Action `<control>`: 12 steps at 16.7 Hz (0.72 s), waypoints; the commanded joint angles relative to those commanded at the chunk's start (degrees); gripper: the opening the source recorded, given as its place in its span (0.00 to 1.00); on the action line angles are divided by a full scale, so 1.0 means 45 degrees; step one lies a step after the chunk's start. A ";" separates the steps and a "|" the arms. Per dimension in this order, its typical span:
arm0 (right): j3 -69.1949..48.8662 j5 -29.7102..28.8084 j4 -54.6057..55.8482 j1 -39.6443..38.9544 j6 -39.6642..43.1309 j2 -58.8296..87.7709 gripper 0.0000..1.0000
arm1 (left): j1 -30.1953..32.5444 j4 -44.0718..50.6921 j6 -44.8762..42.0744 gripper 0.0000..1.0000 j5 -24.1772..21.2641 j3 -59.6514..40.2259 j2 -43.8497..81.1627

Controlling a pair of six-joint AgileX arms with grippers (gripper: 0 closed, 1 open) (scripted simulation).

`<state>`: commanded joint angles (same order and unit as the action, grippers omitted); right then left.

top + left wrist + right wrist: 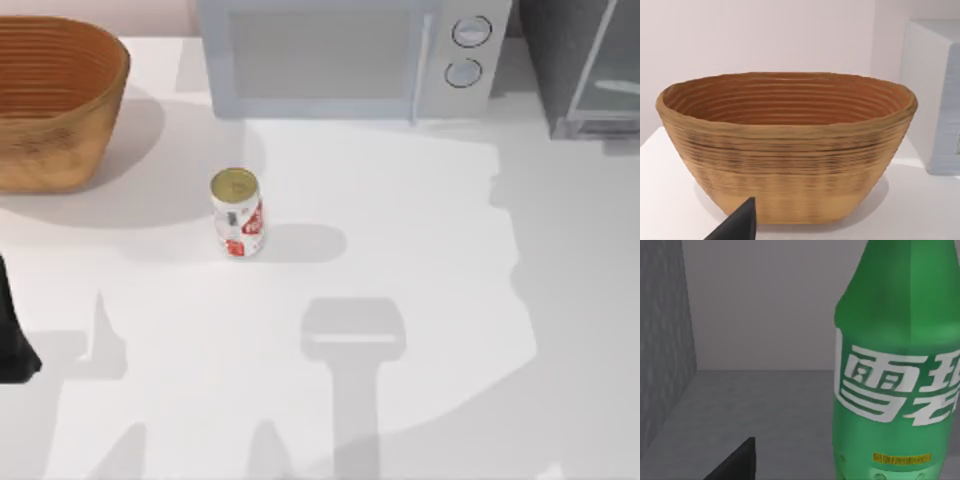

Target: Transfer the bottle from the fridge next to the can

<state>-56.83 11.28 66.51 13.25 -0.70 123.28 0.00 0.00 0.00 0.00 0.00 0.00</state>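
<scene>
The green bottle [897, 365], with a white-lettered label, stands upright on the grey floor inside the fridge [765, 405], very close in the right wrist view. A dark part of my right gripper [737, 465] shows beside it, apart from the bottle. In the top view the fridge [560, 70] is the grey cabinet at the back right, its pale door panel swung outward. The white-and-red can [237, 213] with a gold top stands upright left of the table's middle. My left gripper [737, 227] is parked at the table's left edge, facing the basket.
A woven basket [60, 110] stands at the back left. A white microwave [350, 55] with two round knobs stands at the back centre, between basket and fridge. Bare white tabletop [420, 250] stretches to the right of the can and in front of it.
</scene>
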 joint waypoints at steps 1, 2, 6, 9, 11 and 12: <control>-0.0027 0.0005 0.0031 0.0006 0.0000 0.0048 1.00 | 0.0000 0.0000 0.0000 1.00 0.0000 0.0000 0.0000; -0.0027 0.0005 0.0031 0.0006 0.0000 0.0048 1.00 | 0.0000 0.0000 0.0000 1.00 0.0000 0.0000 0.0000; -0.0010 -0.0017 -0.0015 -0.0063 0.0002 0.0041 1.00 | 0.0000 0.0000 0.0000 1.00 0.0000 0.0000 0.0000; -0.0839 -0.0106 -0.0370 -0.0100 0.0006 0.0477 1.00 | 0.0000 0.0000 0.0000 1.00 0.0000 0.0000 0.0000; -0.1758 -0.0182 -0.0799 -0.0164 0.0009 0.0951 1.00 | 0.0000 0.0000 0.0000 1.00 0.0000 0.0000 0.0000; -0.2249 -0.0220 -0.1037 -0.0203 0.0011 0.1199 1.00 | 0.0000 0.0000 0.0000 1.00 0.0000 0.0000 0.0000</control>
<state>-66.95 10.29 61.85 12.33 -0.65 128.68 0.00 0.00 0.00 0.00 0.00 0.00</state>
